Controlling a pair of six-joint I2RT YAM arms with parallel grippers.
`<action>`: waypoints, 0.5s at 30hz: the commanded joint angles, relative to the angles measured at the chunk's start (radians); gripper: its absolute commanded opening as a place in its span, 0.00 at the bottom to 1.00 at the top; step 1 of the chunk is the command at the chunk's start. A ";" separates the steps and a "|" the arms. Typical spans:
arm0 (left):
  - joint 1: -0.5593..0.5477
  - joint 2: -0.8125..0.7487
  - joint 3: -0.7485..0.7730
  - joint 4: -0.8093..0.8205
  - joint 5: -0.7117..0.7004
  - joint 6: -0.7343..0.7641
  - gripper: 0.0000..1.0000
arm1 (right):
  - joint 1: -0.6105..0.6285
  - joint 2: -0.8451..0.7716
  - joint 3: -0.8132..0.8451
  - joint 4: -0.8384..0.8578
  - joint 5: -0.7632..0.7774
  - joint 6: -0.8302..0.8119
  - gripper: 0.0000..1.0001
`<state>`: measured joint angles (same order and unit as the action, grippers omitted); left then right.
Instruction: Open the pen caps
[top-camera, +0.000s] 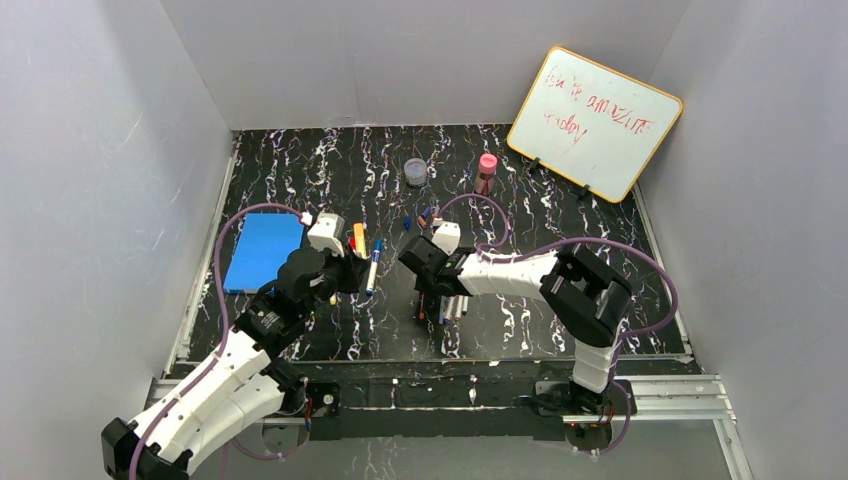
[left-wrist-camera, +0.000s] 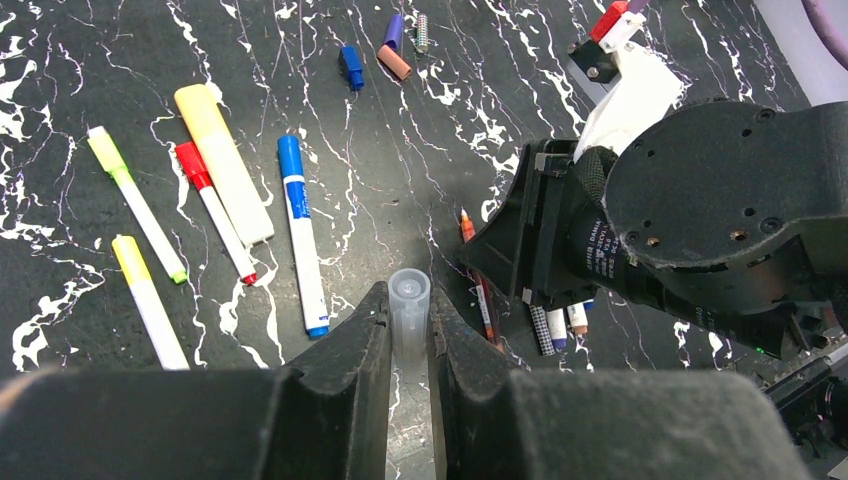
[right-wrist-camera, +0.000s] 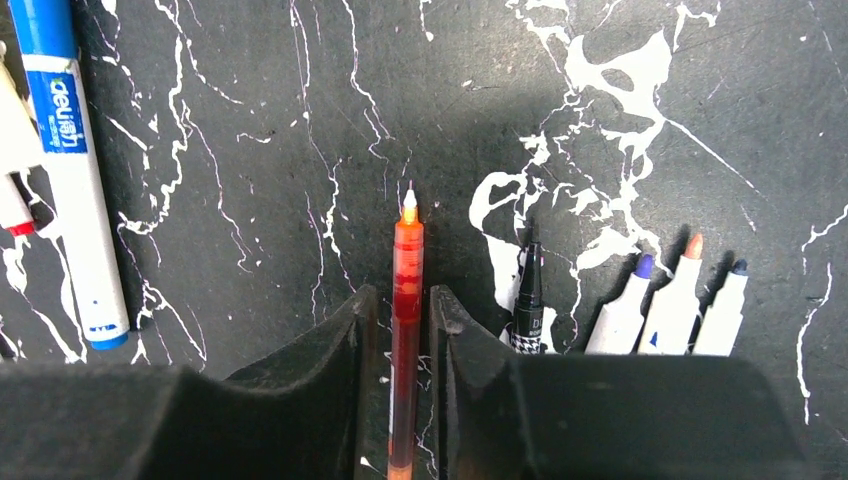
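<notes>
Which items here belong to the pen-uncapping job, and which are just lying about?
Job: clear plastic cap in the left gripper; thin red-orange pen; capped blue-and-white marker; red-capped white marker; row of uncapped markers; small loose blue cap.
Lying about: yellow-framed whiteboard; flat blue rectangular pad; pink-capped bottle; round clear jar.

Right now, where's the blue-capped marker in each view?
Top external: blue marker left of centre, near-vertical, cap towards the far wall.
Left wrist: left of centre, cap up.
Right wrist: far left edge, cap at the top corner.
Shared landmark: the row of uncapped markers, always to its right.
</notes>
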<state>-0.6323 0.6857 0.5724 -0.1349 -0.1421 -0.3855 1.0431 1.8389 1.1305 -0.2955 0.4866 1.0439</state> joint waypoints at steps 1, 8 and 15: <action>0.000 0.003 0.006 0.006 -0.005 0.010 0.00 | 0.009 -0.024 0.039 -0.099 -0.019 -0.026 0.38; 0.000 0.022 0.007 0.007 -0.013 0.005 0.00 | 0.008 -0.104 0.141 -0.152 0.010 -0.075 0.52; 0.000 0.170 0.058 0.067 -0.092 -0.069 0.00 | 0.008 -0.338 0.077 -0.062 0.013 -0.301 0.55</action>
<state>-0.6323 0.7528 0.5728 -0.1139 -0.1623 -0.4084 1.0477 1.6665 1.2324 -0.4191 0.4706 0.9066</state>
